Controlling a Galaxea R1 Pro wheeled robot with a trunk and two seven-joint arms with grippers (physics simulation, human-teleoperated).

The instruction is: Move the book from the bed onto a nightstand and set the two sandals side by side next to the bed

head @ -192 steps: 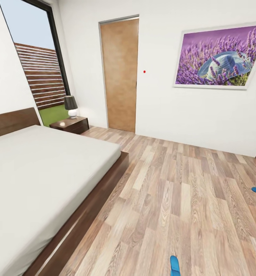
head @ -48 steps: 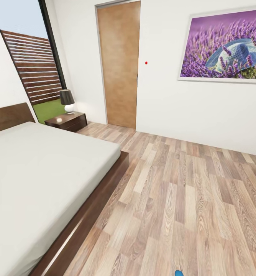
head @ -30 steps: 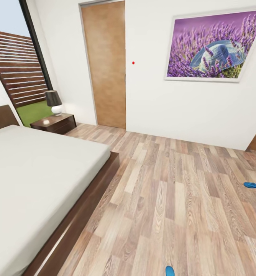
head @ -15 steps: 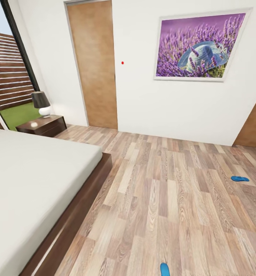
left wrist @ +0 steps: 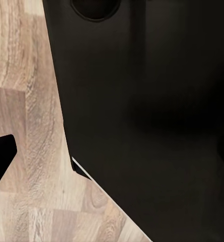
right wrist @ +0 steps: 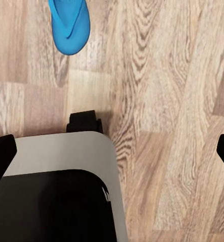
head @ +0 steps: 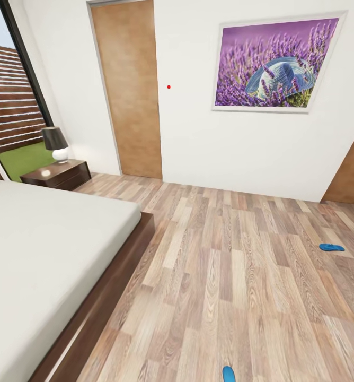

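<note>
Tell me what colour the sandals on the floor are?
Bright blue sandals; clearest in the right wrist view.

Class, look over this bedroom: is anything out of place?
Yes. Two blue sandals lie far apart on the wooden floor: one near the view's bottom edge, the other off to the right, neither beside the bed.

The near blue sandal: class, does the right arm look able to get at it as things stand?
Probably yes. In the right wrist view the near blue sandal lies flat on bare wooden floor with nothing over it, though the arm must lower first.
</note>
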